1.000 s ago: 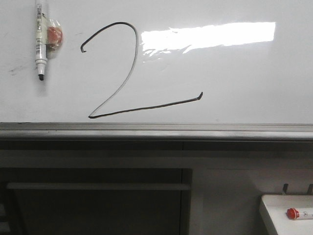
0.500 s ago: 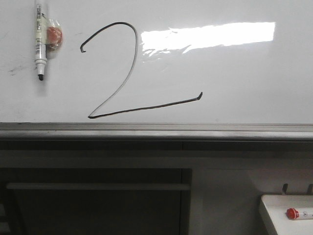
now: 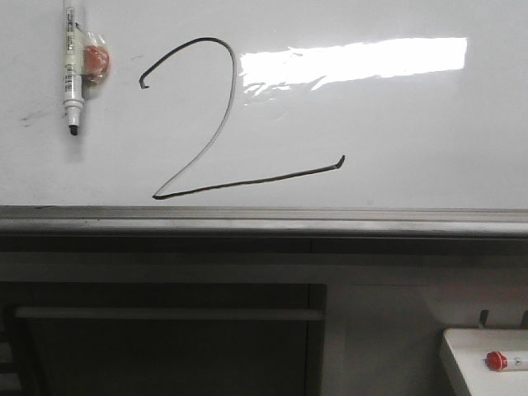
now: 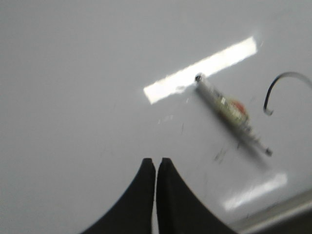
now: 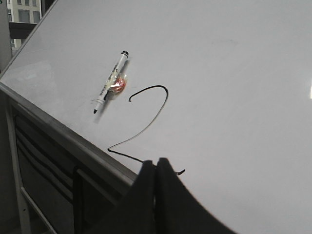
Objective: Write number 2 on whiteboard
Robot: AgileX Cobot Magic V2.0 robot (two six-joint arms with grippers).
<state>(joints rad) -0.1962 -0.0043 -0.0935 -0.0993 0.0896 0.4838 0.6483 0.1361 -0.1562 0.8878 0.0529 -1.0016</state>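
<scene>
number 2 (image 3: pixel 216 115), thin black hand-drawn, sat left of centre on the glossy white whiteboard (image 3: pixel 412 132), right of a stuck uncapped white marker (image 3: pixel 72 70). left gripper (image 4: pixel 156 162) and right gripper (image 5: pixel 156 163) were clenched, empty.

The left arm's black two-fingered tool (image 4: pixel 156 161) is showing only in its own wrist view, its curved dark fingers (image 4: pixel 141 195) lying pressed almost together with a hairline slit between them and nothing held. The right arm's black two-fingered tool (image 5: pixel 156 162) is likewise appearing only in its wrist view, its fingers (image 5: pixel 170 195) meeting at the tips, gripping nothing.
</scene>
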